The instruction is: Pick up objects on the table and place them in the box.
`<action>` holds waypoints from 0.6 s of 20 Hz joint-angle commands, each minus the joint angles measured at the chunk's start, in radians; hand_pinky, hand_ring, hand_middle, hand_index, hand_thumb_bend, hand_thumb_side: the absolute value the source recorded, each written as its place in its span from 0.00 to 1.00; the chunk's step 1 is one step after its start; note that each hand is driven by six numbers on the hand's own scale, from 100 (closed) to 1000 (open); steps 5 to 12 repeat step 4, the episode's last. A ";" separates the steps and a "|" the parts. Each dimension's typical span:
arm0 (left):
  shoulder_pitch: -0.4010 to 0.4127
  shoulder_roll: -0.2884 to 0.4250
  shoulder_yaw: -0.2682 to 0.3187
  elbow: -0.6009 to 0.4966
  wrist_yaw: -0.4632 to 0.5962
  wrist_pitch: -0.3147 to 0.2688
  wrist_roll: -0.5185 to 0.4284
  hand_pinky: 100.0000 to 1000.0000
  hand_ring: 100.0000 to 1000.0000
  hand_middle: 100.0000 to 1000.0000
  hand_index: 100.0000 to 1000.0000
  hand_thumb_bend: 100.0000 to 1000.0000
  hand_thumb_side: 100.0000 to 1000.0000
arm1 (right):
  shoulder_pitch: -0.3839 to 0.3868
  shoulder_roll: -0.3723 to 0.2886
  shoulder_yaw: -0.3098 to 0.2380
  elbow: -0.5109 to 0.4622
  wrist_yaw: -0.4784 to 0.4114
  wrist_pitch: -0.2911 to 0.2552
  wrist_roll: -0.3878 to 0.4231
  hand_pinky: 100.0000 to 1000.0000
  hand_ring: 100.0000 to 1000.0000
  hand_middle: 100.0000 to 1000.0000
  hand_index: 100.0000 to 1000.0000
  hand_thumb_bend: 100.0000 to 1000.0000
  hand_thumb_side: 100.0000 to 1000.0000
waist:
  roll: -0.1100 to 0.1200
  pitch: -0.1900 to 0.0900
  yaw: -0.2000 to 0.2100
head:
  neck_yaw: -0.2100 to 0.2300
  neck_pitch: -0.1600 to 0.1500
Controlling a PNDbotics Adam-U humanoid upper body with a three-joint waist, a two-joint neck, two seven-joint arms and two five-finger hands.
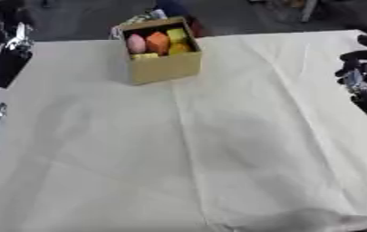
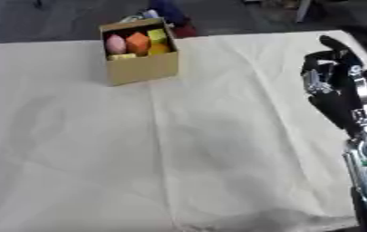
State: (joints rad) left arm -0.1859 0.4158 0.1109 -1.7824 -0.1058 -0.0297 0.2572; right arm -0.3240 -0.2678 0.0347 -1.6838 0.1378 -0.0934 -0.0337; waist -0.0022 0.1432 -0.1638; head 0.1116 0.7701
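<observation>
A small cardboard box [image 1: 164, 67] stands at the far middle of the table, open at the top. Inside it lie a pink object [image 1: 136, 44], an orange one [image 1: 157, 42] and yellow ones [image 1: 176, 35]. My right hand [image 2: 329, 68] hovers over the table's right edge, well apart from the box, its fingers relaxed and slightly bent with nothing in them. My left hand [image 1: 12, 45] shows as a dark shape at the far left edge, beside the table.
A cream cloth [image 1: 186, 149] with a long crease down the middle covers the table. Behind the box, off the far edge, are some dark and coloured things [image 1: 170, 9]. A table leg [image 1: 307, 11] stands at the far right.
</observation>
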 commanded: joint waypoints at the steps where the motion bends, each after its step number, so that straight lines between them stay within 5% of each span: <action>1: 0.026 -0.036 0.027 -0.030 0.015 -0.007 0.028 0.65 0.63 0.57 0.75 0.03 0.65 | -0.004 -0.001 0.003 -0.015 -0.018 -0.007 -0.010 0.54 0.57 0.65 0.91 0.00 0.47 | 0.006 0.005 0.002 | 0.005 0.000; 12: 0.057 -0.069 0.030 -0.027 0.018 -0.013 0.035 0.65 0.63 0.57 0.75 0.02 0.67 | 0.000 0.002 0.007 -0.012 -0.021 -0.008 -0.006 0.54 0.57 0.65 0.91 0.00 0.46 | 0.006 0.007 0.005 | 0.006 0.000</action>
